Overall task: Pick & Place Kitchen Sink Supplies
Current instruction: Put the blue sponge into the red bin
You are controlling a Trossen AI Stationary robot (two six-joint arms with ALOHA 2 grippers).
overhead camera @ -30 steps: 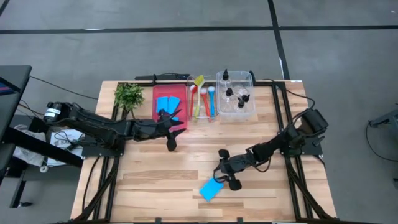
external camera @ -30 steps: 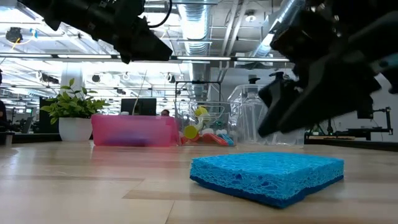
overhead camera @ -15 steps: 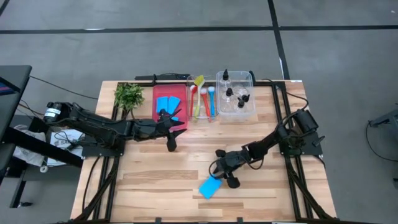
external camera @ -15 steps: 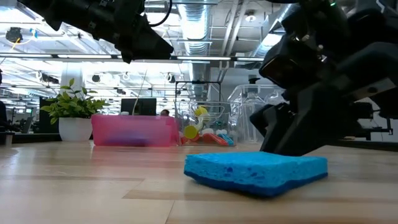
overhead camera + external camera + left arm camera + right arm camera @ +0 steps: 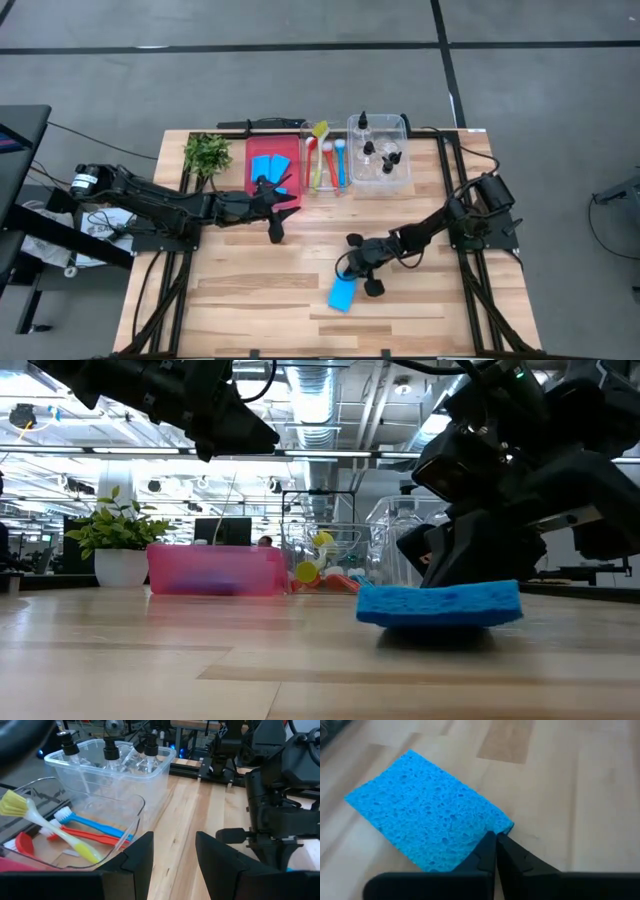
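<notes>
The desk (image 5: 240, 290) carries a red tray (image 5: 262, 150) with sponges already in it, a clear tray (image 5: 312, 168) of brushes (image 5: 330, 160) and a clear tub (image 5: 400, 175) of bottles (image 5: 368, 148) along its far edge. The one loose sponge (image 5: 342, 294) lies toward the near edge, well apart from the trays.

The right gripper (image 5: 495, 840) is pressed together on a corner of this sponge; in the right wrist view the fingertips meet right at the foam's edge, so the bite looks thin. The low view shows the sponge (image 5: 440, 603) level and seemingly just off the wood.

The step in hand is carrying it to the left gripper. With so little foam between the jaws, the lift should be slow and steady, since a soft sponge can droop or peel out. Keep it clear of the wood.

The left gripper (image 5: 275, 232) hovers spread and empty, just in front of the red tray. It is on the likely route, so the right arm should bring the sponge to it for a handover.
</notes>
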